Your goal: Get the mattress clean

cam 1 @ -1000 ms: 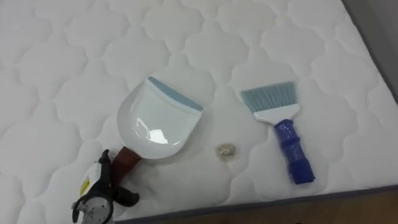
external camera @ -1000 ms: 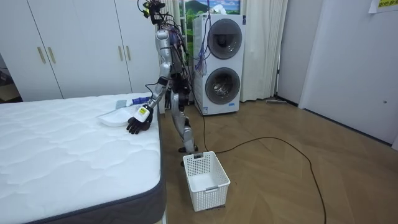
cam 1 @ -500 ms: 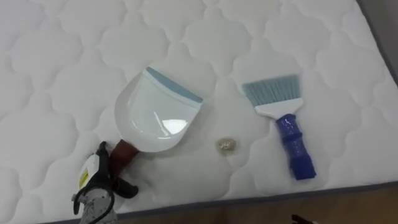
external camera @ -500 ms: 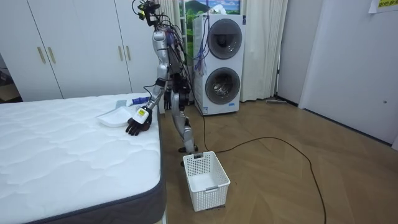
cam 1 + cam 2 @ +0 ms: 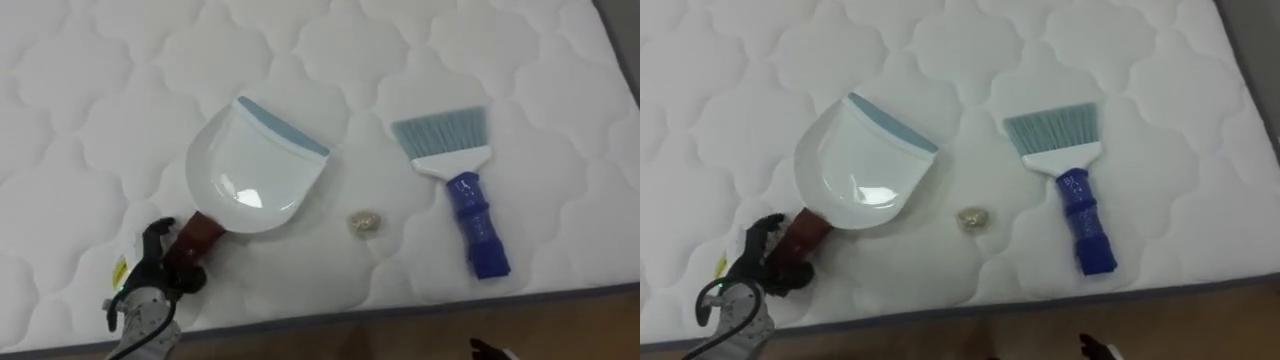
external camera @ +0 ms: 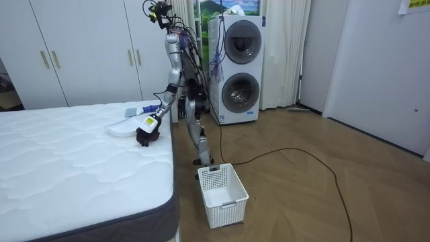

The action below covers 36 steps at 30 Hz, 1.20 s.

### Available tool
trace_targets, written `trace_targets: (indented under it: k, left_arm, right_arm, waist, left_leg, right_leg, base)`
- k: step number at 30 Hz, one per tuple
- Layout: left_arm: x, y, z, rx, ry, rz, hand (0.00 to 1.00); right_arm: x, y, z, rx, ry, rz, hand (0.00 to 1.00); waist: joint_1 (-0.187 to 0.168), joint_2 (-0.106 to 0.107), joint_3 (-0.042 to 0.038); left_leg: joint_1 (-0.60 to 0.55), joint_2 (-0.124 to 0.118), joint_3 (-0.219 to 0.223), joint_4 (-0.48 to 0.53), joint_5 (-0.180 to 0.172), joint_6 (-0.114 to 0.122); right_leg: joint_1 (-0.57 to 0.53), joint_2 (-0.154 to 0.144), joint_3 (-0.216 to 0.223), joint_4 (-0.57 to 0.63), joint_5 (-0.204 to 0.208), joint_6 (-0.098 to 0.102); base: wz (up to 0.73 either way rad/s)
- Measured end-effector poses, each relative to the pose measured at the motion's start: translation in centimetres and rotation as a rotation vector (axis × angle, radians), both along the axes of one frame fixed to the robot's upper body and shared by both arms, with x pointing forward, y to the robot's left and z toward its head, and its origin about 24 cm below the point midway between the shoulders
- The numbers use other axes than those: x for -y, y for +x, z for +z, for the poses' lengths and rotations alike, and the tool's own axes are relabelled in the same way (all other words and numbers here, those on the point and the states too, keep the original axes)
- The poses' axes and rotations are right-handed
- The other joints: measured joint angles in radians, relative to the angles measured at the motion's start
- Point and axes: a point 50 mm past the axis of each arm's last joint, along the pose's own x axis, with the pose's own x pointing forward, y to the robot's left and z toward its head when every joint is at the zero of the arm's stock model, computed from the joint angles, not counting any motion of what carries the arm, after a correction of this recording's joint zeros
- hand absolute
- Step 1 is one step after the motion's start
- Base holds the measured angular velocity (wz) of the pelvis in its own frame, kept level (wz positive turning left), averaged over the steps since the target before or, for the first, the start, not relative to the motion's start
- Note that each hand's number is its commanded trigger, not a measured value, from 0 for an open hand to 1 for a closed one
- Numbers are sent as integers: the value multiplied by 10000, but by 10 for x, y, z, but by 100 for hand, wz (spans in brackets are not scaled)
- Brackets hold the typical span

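Bed (image 5: 90, 110): bare white mattress, quilted in rounded, lobed stitch-lines, soft puffed panels, with a dark grey border along the near edge. The dustpan (image 5: 250, 180) lies flat on the quilting. It is a glossy white plastic scoop, rounded at the back, with a straight pale blue-grey lip pointing up and to the right and a short reddish-brown handle (image 5: 202, 236) angled toward the near edge. The left hand (image 5: 150, 285), dark-fingered with a pale back, sits at the handle's end, its fingers curled to either side of it in a grasp. Just right of the pan, apart from it, lies a small crumpled lump (image 5: 365, 221), pale tan and uneven. Further right is a hand brush (image 5: 455, 170): a flared fan of pale blue-grey bristles in a white collar, with a ribbed, shiny deep-blue handle pointing toward the bed's edge. The lump lies between pan and brush and touches neither. The right hand (image 5: 488, 350) shows as a dark sliver at the lower edge, and its fingers cannot be read. In the room view the robot stands at the bed's side near the far corner, leaning its left arm onto the mattress. A white slotted plastic basket (image 6: 223, 195) sits on the wood floor beside the bed.
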Motion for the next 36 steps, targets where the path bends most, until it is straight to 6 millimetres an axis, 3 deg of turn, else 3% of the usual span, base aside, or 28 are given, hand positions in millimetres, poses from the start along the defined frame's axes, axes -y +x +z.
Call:
trace_targets:
  k: [5,9,12,16,17,18,19,20,21,23,25,29,31,36]
  left_arm:
    - [-6,2,2,-134,260,110,100]
    - [2,2,-2,-435,-79,-11,100]
    - [15,0,-9,-854,-432,-465,100]
    - [11,-5,-13,-1215,-496,-449,100]
    - [11,-6,-14,-1288,-506,-437,100]
    - [12,-6,-14,-1374,-530,-500,100]
    - [14,-6,-15,-1399,-581,-608,100]
    - [24,2,-12,-1328,-639,-1134,100]
    - [25,6,-9,-1288,-592,-1442,100]
    - [26,6,-9,-1230,-637,-1468,100]
    - [26,5,-11,-1309,-705,-1399,100]
    - [20,0,-13,-1490,-741,-1049,100]
    - [19,-1,-14,-1571,-741,-1034,100]
    - [11,-1,-12,-1594,-315,-1133,100]
  right_arm:
    - [-1,2,0,22,123,24,0]
    - [-2,3,0,31,232,-6,0]
    - [-1,3,0,61,289,-131,0]
    - [4,4,2,182,235,-391,0]
    - [5,5,3,218,234,-434,0]
    - [3,7,3,343,320,-532,0]
    - [4,6,3,322,322,-568,0]
    - [9,-1,2,199,270,-875,0]
    - [6,1,2,214,321,-870,0]
    - [2,6,2,329,474,-688,0]
    - [1,2,1,128,492,-686,0]
    - [2,-1,0,45,588,-1060,0]
    - [6,-4,0,-44,628,-1615,0]
    - [15,-19,-2,-231,668,-2562,0]
  waist:
    - [-209,2,1]
    - [-207,3,-1]
    - [-203,5,-3]
    - [-192,15,-5]
    - [-207,-9,28]
    - [-224,-225,242]
    - [-241,-296,212]
    - [-333,-41,100]
    - [-160,-191,126]
    - [18,-338,120]
    - [-6,-328,122]
    - [-148,-148,80]
    - [-187,-25,2]
    - [-214,43,-65]
  left_leg:
    - [11,-13,-19,1,1,0]
    - [16,15,-66,2,9,-12]
    - [46,50,-429,3,14,-22]
    - [25,45,-749,384,27,-44]
    - [-113,29,-690,802,26,-46]
    - [-868,-41,-98,2150,-65,-306]
    - [-1130,-98,117,1792,5,-454]
    - [-1572,3,185,108,1102,-361]
    - [-1701,115,725,-102,1783,229]
    - [-1727,75,823,-90,1787,236]
    - [-1616,-35,875,-101,1772,232]
    - [-1440,161,838,-197,1721,145]
    - [-1365,259,804,-192,1748,61]
    - [-1048,298,891,-164,1810,-8]
  right_leg:
    - [-25,-13,-20,6,0,0]
    - [-178,5,-28,208,-2,-3]
    - [-457,20,-215,616,-16,-25]
    - [-824,-185,-555,1798,-110,-184]
    - [-888,-297,-539,2137,-109,-189]
    - [-827,-606,-336,2630,-98,-202]
    - [-742,-641,-135,2537,-98,-199]
    - [-693,-565,-77,2367,-151,-108]
    - [-686,-614,22,2347,-578,240]
    - [-590,-714,-24,1638,-623,336]
    - [-453,-793,18,314,36,423]
    - [-314,-556,9,355,85,306]
    - [-318,-466,13,361,112,208]
    - [-262,-484,107,865,-113,116]
  base:
    - [-2]
    - [-9]
    - [-12]
    - [-14]
    - [21]
    - [44]
    - [79]
    - [63]
    - [42]
    - [-13]
    - [-6]
    - [-8]
    - [-6]
    - [-5]
